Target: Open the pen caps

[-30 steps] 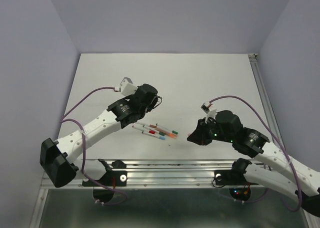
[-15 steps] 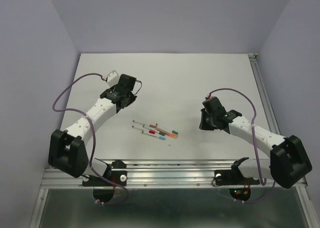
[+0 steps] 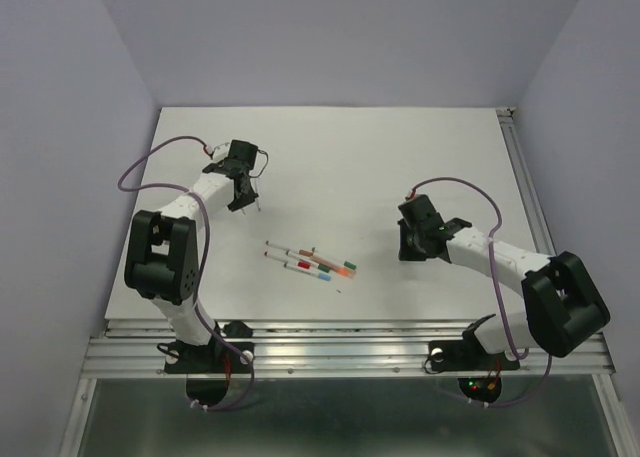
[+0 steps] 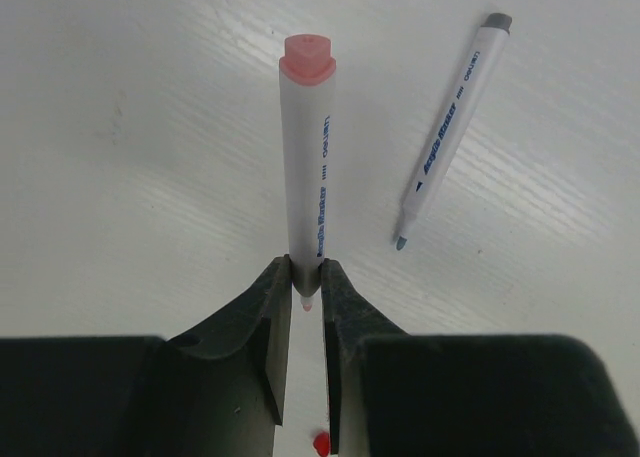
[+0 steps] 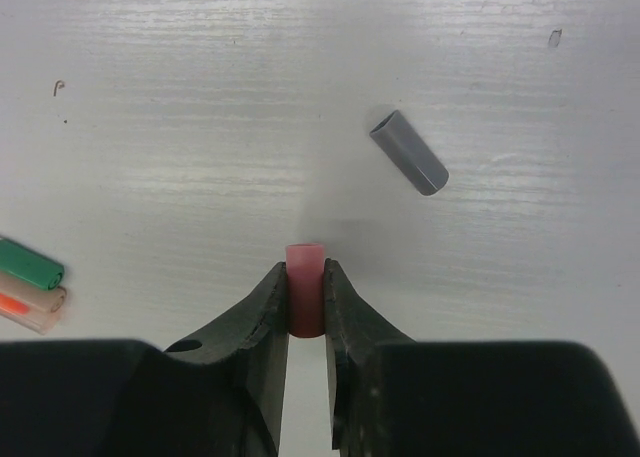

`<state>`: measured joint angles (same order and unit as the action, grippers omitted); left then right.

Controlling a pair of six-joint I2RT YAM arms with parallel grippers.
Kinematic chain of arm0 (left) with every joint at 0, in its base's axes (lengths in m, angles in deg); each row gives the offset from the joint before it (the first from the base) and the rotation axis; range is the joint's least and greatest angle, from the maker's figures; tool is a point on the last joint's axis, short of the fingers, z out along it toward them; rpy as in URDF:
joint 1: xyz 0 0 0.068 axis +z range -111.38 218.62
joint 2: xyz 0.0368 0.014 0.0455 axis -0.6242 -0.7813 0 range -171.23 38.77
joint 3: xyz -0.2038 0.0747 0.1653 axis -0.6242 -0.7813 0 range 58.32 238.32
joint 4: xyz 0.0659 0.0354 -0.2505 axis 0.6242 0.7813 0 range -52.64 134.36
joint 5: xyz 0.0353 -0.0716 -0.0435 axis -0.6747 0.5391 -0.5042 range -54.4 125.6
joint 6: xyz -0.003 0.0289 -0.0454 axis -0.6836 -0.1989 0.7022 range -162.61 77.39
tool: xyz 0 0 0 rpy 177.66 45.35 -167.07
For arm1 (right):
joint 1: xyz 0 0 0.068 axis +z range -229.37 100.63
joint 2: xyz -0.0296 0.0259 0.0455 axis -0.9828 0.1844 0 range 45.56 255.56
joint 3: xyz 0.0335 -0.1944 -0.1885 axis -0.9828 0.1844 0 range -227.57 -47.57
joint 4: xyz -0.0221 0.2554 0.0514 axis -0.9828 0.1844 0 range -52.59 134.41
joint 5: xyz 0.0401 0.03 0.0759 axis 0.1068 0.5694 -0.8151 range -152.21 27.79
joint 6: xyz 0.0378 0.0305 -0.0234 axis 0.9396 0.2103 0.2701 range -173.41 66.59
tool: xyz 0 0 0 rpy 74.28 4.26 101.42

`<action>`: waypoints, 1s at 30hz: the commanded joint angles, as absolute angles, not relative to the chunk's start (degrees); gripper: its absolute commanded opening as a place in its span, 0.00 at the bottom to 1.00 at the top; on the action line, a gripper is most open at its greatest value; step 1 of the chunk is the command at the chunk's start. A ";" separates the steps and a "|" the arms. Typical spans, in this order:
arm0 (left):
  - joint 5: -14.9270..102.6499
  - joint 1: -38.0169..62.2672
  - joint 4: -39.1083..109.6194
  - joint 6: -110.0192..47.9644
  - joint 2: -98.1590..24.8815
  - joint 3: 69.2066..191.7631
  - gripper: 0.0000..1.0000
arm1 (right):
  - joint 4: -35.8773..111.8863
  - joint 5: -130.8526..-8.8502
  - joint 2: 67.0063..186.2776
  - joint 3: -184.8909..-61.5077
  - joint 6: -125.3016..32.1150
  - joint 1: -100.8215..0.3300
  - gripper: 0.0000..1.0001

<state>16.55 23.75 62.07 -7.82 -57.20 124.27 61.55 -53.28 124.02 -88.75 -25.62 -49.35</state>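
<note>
My left gripper (image 4: 305, 274) is shut on a white pen barrel (image 4: 305, 167) with a pink end, its bare pink tip between the jaws; in the top view it (image 3: 243, 195) is low over the back left of the table. My right gripper (image 5: 305, 282) is shut on a pink cap (image 5: 305, 272); in the top view it (image 3: 408, 247) is right of the pens. A grey cap (image 5: 408, 153) lies loose ahead of it. Several capped pens (image 3: 310, 262) lie mid-table, with green (image 5: 30, 267) and orange (image 5: 28, 307) caps at the right wrist view's left edge.
An uncapped white pen with a grey end (image 4: 455, 122) lies on the table right of the held barrel. A small red spot (image 4: 320, 443) shows below my left jaws; I cannot tell what it is. The table's metal rail (image 3: 350, 337) runs along the near edge.
Both arms have swung away from the pen cluster and stretched out low. The left gripper moved to the back left, the right gripper moved right and a little back.
</note>
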 commanded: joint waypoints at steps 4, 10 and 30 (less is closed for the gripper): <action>16.18 24.82 60.91 -15.62 -63.44 129.59 0.01 | 58.50 -50.17 126.33 -88.17 -25.99 -49.67 0.22; 18.10 25.62 60.21 -16.86 -65.03 130.21 0.13 | 59.82 -49.38 126.77 -88.70 -24.85 -49.67 0.30; 24.00 25.35 65.83 -8.53 -52.65 128.46 0.73 | 66.68 -58.68 111.14 -92.91 -26.25 -49.67 1.00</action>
